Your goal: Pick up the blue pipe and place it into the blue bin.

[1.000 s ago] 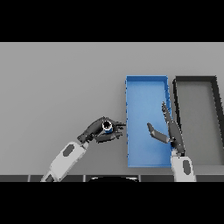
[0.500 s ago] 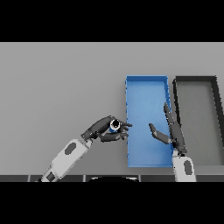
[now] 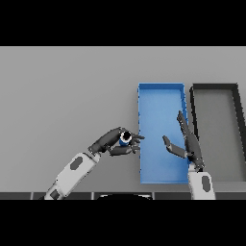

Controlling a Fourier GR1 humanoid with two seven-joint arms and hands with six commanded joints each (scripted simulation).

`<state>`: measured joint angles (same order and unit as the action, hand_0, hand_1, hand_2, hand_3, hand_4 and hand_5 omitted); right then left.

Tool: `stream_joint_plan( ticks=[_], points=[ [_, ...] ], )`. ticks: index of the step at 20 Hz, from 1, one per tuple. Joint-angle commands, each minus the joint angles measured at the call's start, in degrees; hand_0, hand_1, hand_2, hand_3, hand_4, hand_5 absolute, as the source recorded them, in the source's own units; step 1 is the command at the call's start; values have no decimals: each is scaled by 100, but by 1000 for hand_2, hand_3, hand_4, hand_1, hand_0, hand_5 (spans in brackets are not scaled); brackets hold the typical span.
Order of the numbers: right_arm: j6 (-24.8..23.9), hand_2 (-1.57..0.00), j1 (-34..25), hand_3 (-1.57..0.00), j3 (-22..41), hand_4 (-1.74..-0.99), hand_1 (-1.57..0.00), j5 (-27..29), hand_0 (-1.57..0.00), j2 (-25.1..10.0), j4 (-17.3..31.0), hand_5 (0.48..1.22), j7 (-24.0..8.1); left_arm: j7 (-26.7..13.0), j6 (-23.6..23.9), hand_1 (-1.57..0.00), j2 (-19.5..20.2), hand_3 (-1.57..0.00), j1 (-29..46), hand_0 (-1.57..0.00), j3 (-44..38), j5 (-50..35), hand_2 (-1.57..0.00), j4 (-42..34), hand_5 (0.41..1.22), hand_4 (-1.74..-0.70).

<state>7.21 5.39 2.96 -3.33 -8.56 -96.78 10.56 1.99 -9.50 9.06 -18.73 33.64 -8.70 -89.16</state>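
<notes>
My left hand (image 3: 113, 142) is shut on the blue pipe (image 3: 125, 140), a short blue tube whose dark open end faces up. It hangs just left of the blue bin's (image 3: 161, 86) left wall, its fingertips reaching that wall. The bin is a long shallow blue tray right of the table's middle. Over the bin's near right part my right hand (image 3: 186, 144) stands open, fingers straight and pointing away from me, holding nothing.
A dark grey bin (image 3: 214, 86) of the same shape stands right beside the blue one, along its right wall. Bare grey table (image 3: 62, 96) stretches to the left and behind.
My left hand has carried the blue pipe to the right, from a gap away to the blue bin's left wall. The right hand has barely shifted.
</notes>
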Motion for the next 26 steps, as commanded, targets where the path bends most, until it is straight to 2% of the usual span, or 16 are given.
stream_joint_plan(
  ticks=[1,5,8,11,13,15,18,20,22,26],
  points=[
    [312,1,-15,1,-77,-1197,1,436,1,-106,-169,604,-82,4,2,-1571,-32,-1438,9,-1571,5,-5,-1571,25,1221,-1731],
    [1198,1,-329,1,49,-1232,1,1317,1,-650,-768,550,-772,29,-56,-1571,-1,-1440,-2,-1571,14,15,-1571,-21,1221,-1730],
    [1537,1,-677,1,357,-1274,1,1522,1,-960,-1288,518,-1290,65,-70,-1571,15,-1440,52,-1571,-2,28,-1571,13,1221,-1731],
    [1863,1,-1106,1,583,-1305,1,1886,1,-1170,-1551,522,-1662,-28,-19,-1571,-15,-1439,36,-1571,0,87,-1571,28,1221,-1732],
    [1969,1,-1390,1,761,-1297,1,2018,1,-1258,-1710,522,-1981,-10,-41,-1571,11,-1437,29,-1571,-1,116,-1571,8,1221,-1732],
    [2040,1,-1763,1,935,-1297,1,2080,1,-1237,-1672,526,-2246,-67,-20,-1571,-53,-1435,-47,-1571,15,195,-1571,100,1221,-1732],
    [2225,1,-2225,1,1191,-1304,1,2043,1,-1174,-1580,532,-2382,0,-79,-1571,-104,-1437,10,-1571,30,130,-1571,90,1221,-1732],
    [2348,1,-2504,1,1294,-1282,1,2061,1,-1124,-1414,530,-2490,63,-124,-1571,-82,-1441,21,-1571,11,140,-1571,128,1221,-1731],
    [2452,1,-2746,1,1497,-1260,1,1990,1,-918,-1242,531,-2512,220,-196,-1571,-90,-1469,-22,-1571,-51,89,-1571,200,1221,-1730],
    [2446,1,-3137,1,1700,-1226,1,1846,1,-595,-880,520,-2765,118,-355,-1571,-72,-1511,-94,-1571,-141,-80,-1571,274,1221,-1730]
  ],
)
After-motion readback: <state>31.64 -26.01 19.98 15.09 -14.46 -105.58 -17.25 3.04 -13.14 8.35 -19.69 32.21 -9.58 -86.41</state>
